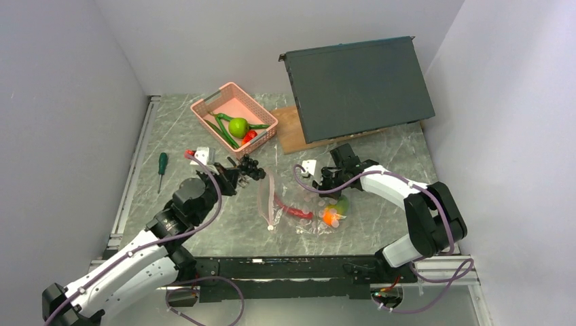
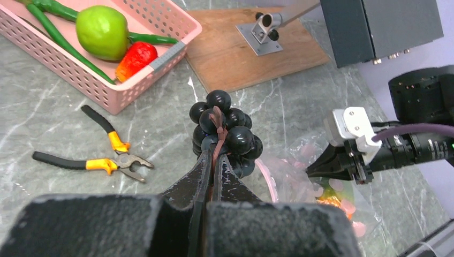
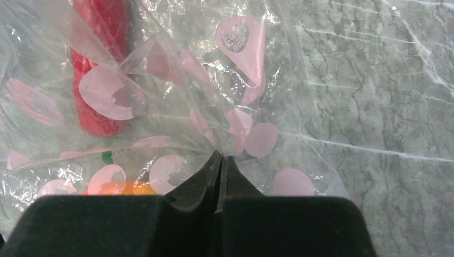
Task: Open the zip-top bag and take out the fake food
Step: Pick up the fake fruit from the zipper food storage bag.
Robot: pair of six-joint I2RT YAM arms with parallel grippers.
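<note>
The zip-top bag (image 1: 302, 209) lies crinkled on the table between the arms, its pink zip strip (image 1: 266, 200) open at the left. Inside it are a red piece (image 3: 99, 64) and an orange-green mango (image 1: 333, 214). My right gripper (image 3: 220, 156) is shut, pinching the bag's plastic (image 3: 176, 96) near the bag's far right end (image 1: 325, 193). My left gripper (image 2: 214, 155) is shut on the stem of a dark grape bunch (image 2: 222, 128), held above the table left of the bag (image 1: 250, 166).
A pink basket (image 1: 204, 109) at the back holds a green apple (image 1: 238, 126), a long green pepper and a red piece. Orange-handled pliers (image 2: 101, 155) and a green-handled screwdriver (image 1: 162, 165) lie at the left. A wooden board (image 2: 241, 53) and dark box (image 1: 356, 85) stand behind.
</note>
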